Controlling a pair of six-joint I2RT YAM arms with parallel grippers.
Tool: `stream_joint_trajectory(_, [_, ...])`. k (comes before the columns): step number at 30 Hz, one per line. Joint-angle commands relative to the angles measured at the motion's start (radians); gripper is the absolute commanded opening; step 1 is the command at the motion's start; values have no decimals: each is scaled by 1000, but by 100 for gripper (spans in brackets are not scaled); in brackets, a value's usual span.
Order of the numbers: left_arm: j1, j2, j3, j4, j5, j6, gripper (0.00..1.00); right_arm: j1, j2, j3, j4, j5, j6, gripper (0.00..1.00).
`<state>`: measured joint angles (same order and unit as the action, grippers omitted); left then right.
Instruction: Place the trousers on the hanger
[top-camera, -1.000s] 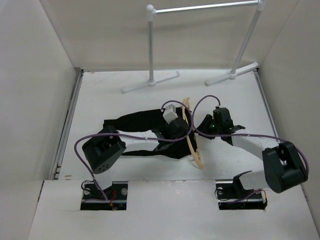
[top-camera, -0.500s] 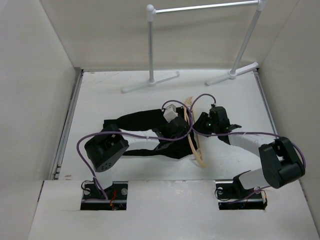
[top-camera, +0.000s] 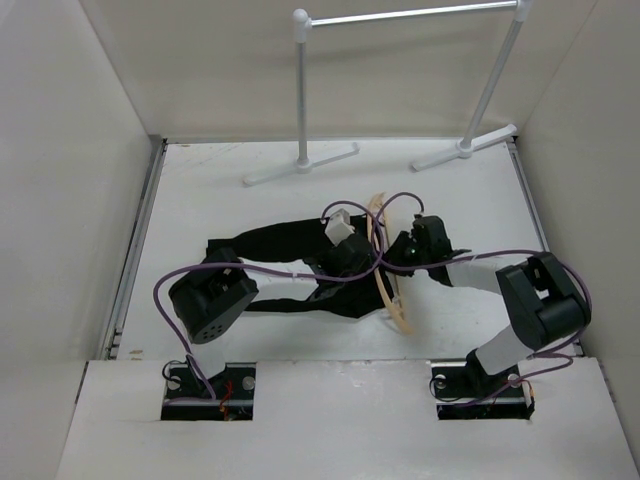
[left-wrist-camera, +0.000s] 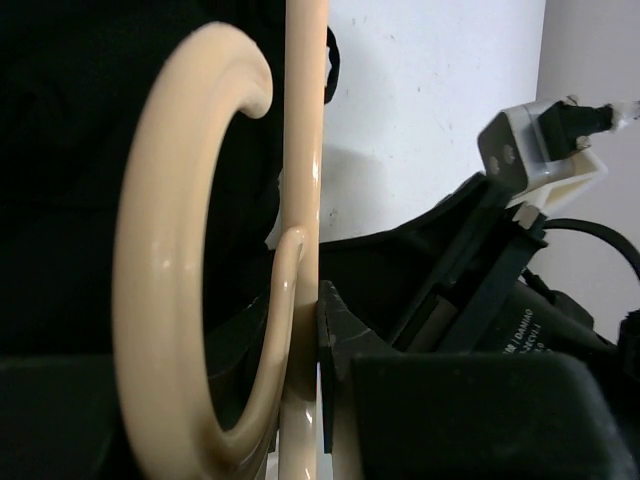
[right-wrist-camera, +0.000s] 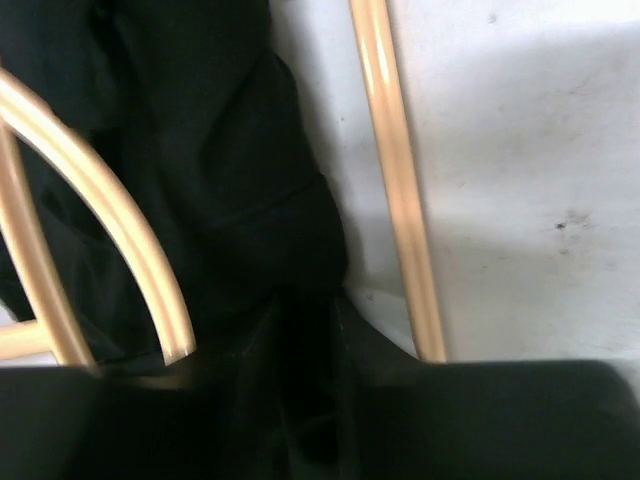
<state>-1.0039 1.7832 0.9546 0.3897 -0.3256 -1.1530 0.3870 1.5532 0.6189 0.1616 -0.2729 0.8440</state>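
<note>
While the thin tan plastic hanger (top-camera: 388, 285) stands on edge, its long axis running far-to-near, the left gripper (top-camera: 362, 262) clamps its neck. The plain black soft trousers (top-camera: 270, 240) lie mostly left of it. The right gripper (top-camera: 400, 252), its grip unreadable, sits just right.

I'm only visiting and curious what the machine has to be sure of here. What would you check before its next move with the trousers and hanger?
1. Is the hanger within reach of both arms? Ok: it stands on edge between the left gripper and the right gripper.
2. Does the left gripper hold the hanger? Cannot tell: one finger lies against it, and the rest is hidden.
3. Does the right gripper hold the trousers? Cannot tell: it is black on black.
4. Are the trousers over the hanger? Not ok: most of them lie flat on the table.
5. Is the purple cable clear of the hanger? Cannot tell: it loops close by the hanger's top.
</note>
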Motion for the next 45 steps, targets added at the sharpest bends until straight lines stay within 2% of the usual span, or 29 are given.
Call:
stream_joint_trajectory(1, [3,-21,-33,-22,26,-25,3,-10,-1,-13,102,-68,64,18])
stream_joint_trajectory(3, [11,-31,-42,-22,26,-25,3,-32,-25,-7,98,-71,70,12])
stream_joint_trajectory(7, [35,-80,-82,-41,26,-16,3,-72,-116,22,58,-52,90,7])
stream_joint_trajectory(16, [127,-301,-255,-138,19,19,3,-191,-255,99,-137,8,47,6])
stream_joint_trajectory(22, [195,-473,-330,-284,-10,101,3,-214,-251,74,-145,21,40,6])
stream_joint_trajectory(26, [207,-512,-301,-356,-35,171,3,-211,-211,58,-128,47,38,6])
stream_joint_trajectory(35, [153,-466,-134,-483,-162,349,3,-207,-133,36,-102,78,35,7])
stream_joint_trajectory(41, [109,-462,-47,-497,-170,384,3,-190,-125,22,-109,95,35,14])
stream_joint_trajectory(43, [86,-462,-2,-512,-187,401,2,-181,-140,19,-117,97,38,22])
stream_joint_trajectory(45, [61,-466,38,-523,-210,421,2,-175,-172,21,-135,90,38,36])
